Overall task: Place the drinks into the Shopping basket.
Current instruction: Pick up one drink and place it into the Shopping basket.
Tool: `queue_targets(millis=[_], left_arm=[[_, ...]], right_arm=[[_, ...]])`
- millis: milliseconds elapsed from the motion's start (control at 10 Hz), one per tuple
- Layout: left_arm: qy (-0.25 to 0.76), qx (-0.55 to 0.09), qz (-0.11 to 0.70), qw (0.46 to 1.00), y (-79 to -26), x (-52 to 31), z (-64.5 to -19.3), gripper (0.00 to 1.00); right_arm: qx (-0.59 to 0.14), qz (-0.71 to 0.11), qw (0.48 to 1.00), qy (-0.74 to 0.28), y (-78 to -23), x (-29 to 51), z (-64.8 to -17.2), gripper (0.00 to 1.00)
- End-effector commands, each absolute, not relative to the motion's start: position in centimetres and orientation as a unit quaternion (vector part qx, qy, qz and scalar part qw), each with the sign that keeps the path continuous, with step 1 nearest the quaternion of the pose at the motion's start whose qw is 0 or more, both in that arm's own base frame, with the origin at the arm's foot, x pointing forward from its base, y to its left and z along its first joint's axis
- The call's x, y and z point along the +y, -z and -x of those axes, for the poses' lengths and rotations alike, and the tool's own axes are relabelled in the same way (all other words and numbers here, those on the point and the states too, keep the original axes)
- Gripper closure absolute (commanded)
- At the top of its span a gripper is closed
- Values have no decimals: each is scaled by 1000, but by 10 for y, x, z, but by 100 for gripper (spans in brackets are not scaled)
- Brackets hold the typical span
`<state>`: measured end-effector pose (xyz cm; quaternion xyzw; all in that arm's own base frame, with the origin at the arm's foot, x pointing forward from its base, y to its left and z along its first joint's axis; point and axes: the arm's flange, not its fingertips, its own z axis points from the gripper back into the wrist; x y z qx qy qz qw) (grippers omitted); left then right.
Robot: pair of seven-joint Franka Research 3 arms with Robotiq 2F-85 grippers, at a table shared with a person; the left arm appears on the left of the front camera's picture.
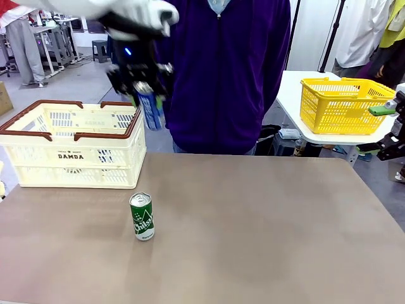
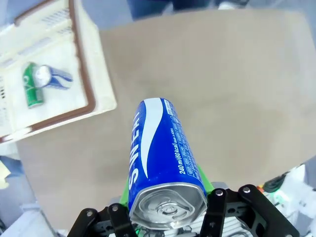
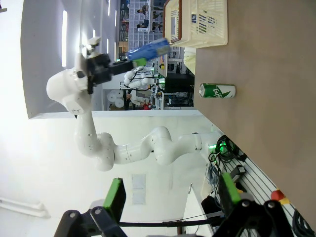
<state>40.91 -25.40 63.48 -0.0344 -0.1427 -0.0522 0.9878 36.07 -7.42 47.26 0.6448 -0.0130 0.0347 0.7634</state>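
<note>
Blue can (image 1: 150, 113) pinched by left gripper (image 1: 143, 87) hangs above basket (image 1: 76, 149) rim, could clip rim and bounce out; right gripper (image 3: 170, 197) spread empty.

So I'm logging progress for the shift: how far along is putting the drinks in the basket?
Done: two cans, one green and one blue-and-white, lie inside the cream-white slotted plastic basket. In hand: the left gripper holds the slim blue Pocari Sweat can aloft by the basket's right rim. Left: the green metal can stands on the table; the right gripper waits open.
</note>
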Motion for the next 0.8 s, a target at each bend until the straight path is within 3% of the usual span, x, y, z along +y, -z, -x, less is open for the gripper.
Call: queue_targets(millis=[0,300,700], left_arm=[[-1,-157,62,986,-659,-212,-415,100],[-76,-142,99,982,-669,-135,-456,100],[-111,-88,105,984,-622,-78,-552,100]], right_arm=[[-4,-640,768,-35,-477,-76,-360,0],[-4,-640,768,-35,-477,-76,-360,0],[-4,-640,768,-35,-477,-76,-360,0]])
